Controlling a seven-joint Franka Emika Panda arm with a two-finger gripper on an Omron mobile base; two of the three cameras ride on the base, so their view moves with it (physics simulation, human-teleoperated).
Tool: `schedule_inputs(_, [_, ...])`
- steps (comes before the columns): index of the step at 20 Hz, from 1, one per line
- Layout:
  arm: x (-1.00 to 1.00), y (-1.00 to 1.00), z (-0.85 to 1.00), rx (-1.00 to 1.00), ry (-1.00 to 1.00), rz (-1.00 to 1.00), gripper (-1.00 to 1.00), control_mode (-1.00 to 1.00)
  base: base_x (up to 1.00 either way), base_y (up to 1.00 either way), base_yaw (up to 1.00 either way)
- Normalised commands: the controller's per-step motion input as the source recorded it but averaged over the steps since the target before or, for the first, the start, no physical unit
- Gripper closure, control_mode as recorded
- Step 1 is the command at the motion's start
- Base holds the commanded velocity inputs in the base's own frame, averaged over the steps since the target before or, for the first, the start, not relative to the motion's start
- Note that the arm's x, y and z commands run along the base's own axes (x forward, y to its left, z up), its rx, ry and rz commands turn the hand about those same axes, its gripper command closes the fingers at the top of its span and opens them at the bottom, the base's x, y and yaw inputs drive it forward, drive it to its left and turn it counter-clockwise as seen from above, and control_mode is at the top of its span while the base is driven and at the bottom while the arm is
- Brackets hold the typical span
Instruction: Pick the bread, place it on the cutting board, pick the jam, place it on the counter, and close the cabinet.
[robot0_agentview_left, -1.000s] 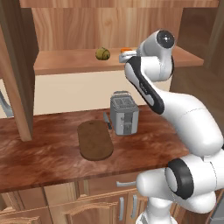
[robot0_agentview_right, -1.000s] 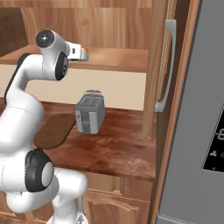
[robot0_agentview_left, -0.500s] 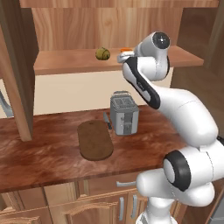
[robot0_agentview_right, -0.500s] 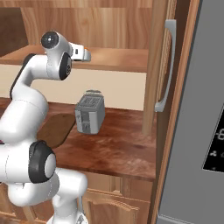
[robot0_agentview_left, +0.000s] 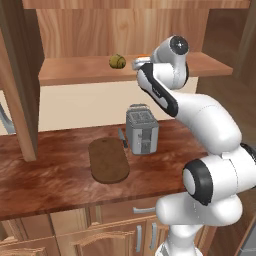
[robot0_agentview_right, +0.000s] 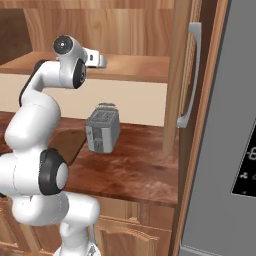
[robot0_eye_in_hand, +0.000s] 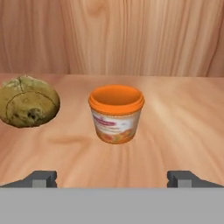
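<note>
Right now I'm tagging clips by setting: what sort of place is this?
A rendered home kitchen, most likely: a toaster and a cutting board sit on a wood counter, and an open cabinet shelf holds bread and jam.

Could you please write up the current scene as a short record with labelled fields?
bread: bread on the cabinet shelf, beside the jam
jam: jam upright on the same shelf, centred ahead of the fingertips
gripper: gripper open, empty, at shelf height, short of the jam
cutting board: cutting board bare on the counter
toaster: toaster standing on the counter just right of the board
cabinet: cabinet door open
progress: neither item moved yet
</note>
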Motion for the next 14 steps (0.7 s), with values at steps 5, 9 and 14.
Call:
schedule_inputs(5, [0.32,0.0,0.0,0.0,0.0,0.0,-1.0,-1.0,0.0,0.0,0.0])
schedule_inputs(9, [0.26,0.0,0.0,0.0,0.0,0.0,-1.0,-1.0,0.0,0.0,0.0])
schedule_inputs(14, [0.2,0.0,0.0,0.0,0.0,0.0,-1.0,-1.0,0.0,0.0,0.0])
